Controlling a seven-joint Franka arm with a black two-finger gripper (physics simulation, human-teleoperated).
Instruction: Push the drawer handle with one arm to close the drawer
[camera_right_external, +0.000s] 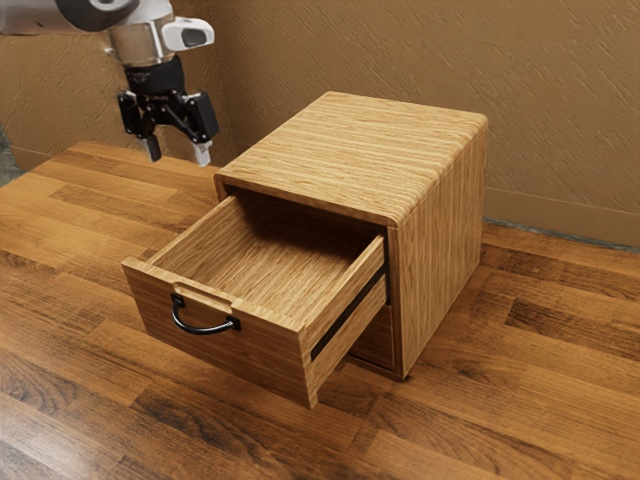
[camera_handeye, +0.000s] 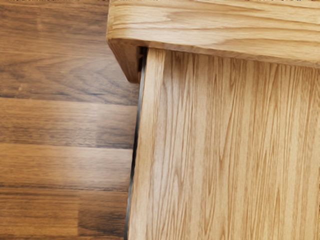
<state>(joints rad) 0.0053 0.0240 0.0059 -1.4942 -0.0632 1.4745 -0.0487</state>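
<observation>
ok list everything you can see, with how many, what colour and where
cabinet: 1, light wood, on the tabletop
upper drawer: 1, light wood, pulled out of the cabinet, empty
drawer handle: 1, black, on the upper drawer's front
side strip: 1 in the exterior view, black, along the drawer's outer side
lower front panel: 1, wood, below the drawer, partly hidden
tabletop: 1, brown planks, under the cabinet
walls: 2, tan-brown, meeting behind the tabletop
arm: 1, white and grey, exterior view's upper left
gripper: 1, black with paler fingertips, at the arm's end, open
</observation>
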